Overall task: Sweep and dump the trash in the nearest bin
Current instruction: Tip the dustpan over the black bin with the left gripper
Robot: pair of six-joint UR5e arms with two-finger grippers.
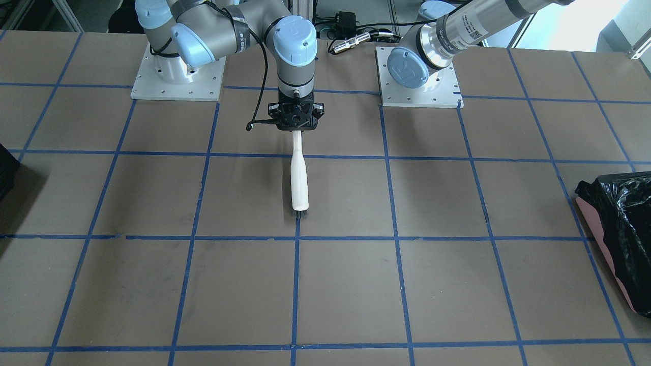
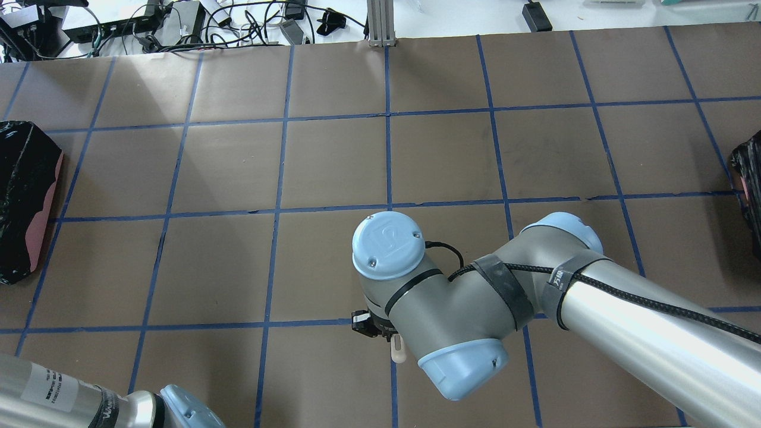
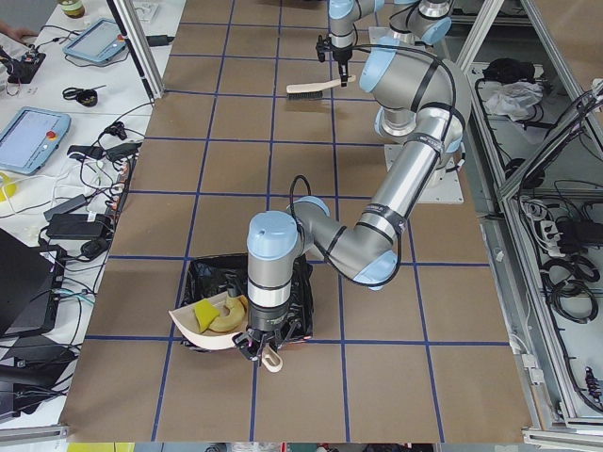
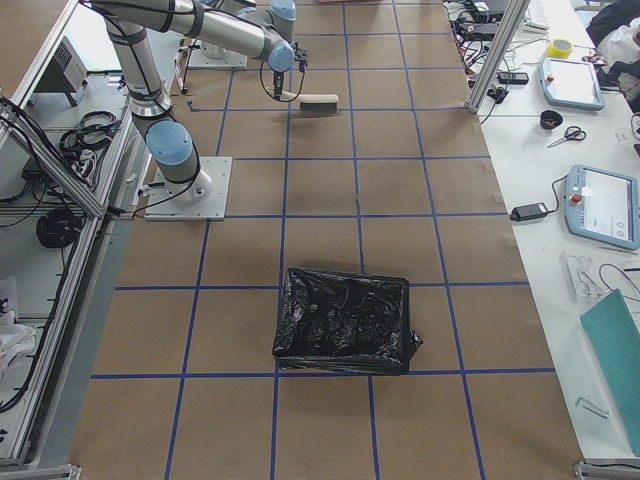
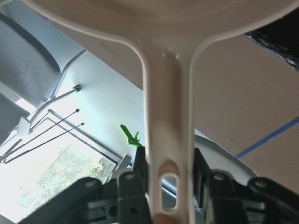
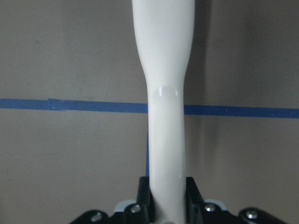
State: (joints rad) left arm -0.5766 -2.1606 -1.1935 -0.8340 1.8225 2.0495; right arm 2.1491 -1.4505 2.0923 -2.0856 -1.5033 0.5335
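- The brown table [image 1: 152, 284], gridded with blue tape, shows no loose piece in any view. I judge the sweeping done and only the dumping left.
- The left gripper [image 5: 169, 163] has its fingers [image 5: 140, 161] closed narrowly on the white handle of the dustpan [image 5: 168, 116]. The handle runs straight between them, and its hanging hole sits right at the fingertips.
- Just beyond those fingertips the handle widens into the pan. In the left side view the pan's rim [image 3: 184, 325] stands out sideways from the wrist.
- The trash [image 3: 215, 314] lies in the pan, a little way out from the fingers and untouched by them. The yellow wedge [image 3: 204, 310] is outermost, while the golden-brown lump [image 3: 226, 322] and the pale slice [image 3: 226, 300] are nearer the handle.
- The bin [image 3: 301, 292], black bag over pink sides, sits directly below and behind the fingers, and the pan seems to hang over its near edge. Nothing has been tipped yet.
- Well apart, mid-table, the right gripper [image 1: 296, 116] clamps the thin end of the brush [image 1: 299, 178]. Its bristles [image 1: 300, 213] point away from the fingers and are close to the table, though I cannot tell whether they touch it.
- Farthest off, at the opposite end, stands a second black-bagged container [image 4: 345, 320], unused.
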